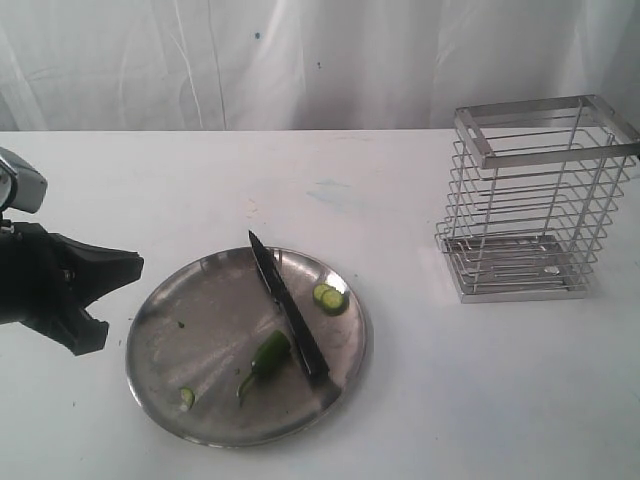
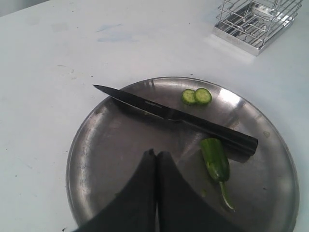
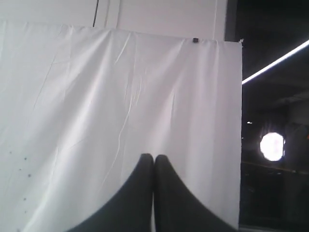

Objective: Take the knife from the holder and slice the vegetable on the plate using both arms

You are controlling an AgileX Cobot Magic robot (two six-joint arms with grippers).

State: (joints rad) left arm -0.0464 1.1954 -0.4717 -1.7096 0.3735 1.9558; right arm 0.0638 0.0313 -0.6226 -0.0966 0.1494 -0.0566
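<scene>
Left gripper [image 2: 156,153]: jaws pressed together, empty, by plate [image 1: 200,310] left rim. Knife [image 1: 288,305] lies on plate ahead, tip far, handle near; vegetable [image 1: 268,355] beside handle. Right gripper [image 3: 154,157] closed, empty, aloft; left nearer.

Holder [image 2: 252,23] & plate [image 2: 108,159] cropped, L wrist view

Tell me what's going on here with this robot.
Nothing is being handled right now. The knife lies across the plate beside the vegetable, with a few cut slices nearby. The holder stands empty. The left end effector is shut near the plate; the right end effector is shut, facing a curtain.
</scene>
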